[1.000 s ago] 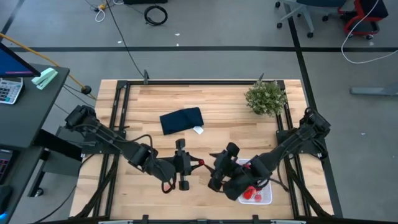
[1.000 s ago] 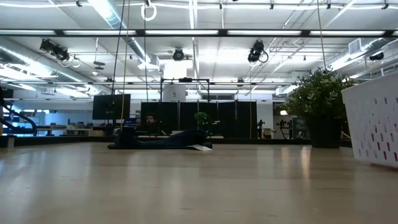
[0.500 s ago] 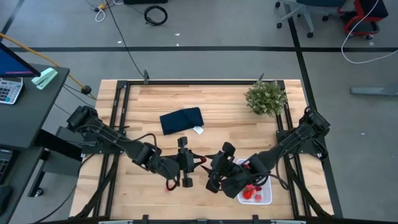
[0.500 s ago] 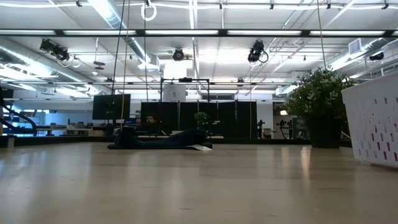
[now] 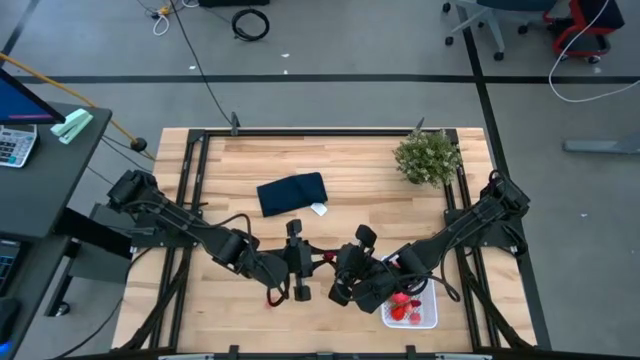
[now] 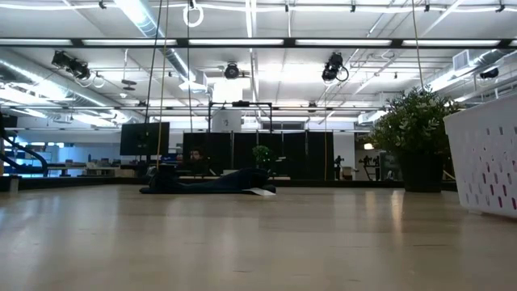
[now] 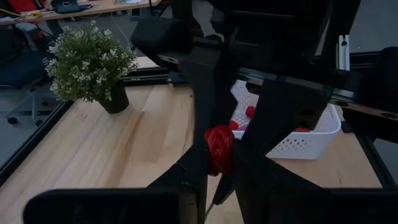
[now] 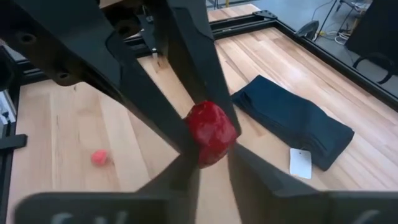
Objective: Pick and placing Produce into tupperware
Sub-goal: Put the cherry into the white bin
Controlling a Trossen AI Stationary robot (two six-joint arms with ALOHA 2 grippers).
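A bigger red produce piece (image 5: 326,259) hangs above the middle of the table. My left gripper (image 5: 320,259) comes at it from the left and is shut on it. My right gripper (image 5: 334,263) meets it from the right, its fingers closed in on the same piece. The white tupperware (image 5: 425,315) stands at the near right with red bits (image 5: 402,308) inside. One tiny pink bit (image 8: 98,157) lies on the wood. My left gripper pinches the red piece (image 7: 218,163) between its two fingertips, coming about level from the table's left. The piece is lifted clear of the table. My right gripper has its two fingers on either side of the piece's near end (image 8: 210,159), coming from the table's right, opposite my left gripper's fingers (image 8: 186,74).
A dark navy folded cloth (image 5: 292,194) with a white tag (image 8: 303,163) lies behind the grippers. A green bushy plant (image 5: 428,157) stands at the far right corner. A black frame (image 5: 320,132) runs along the table's edges.
My left gripper has held the red piece in about the same place. My right gripper has barely moved, but its fingers have closed in on the piece.
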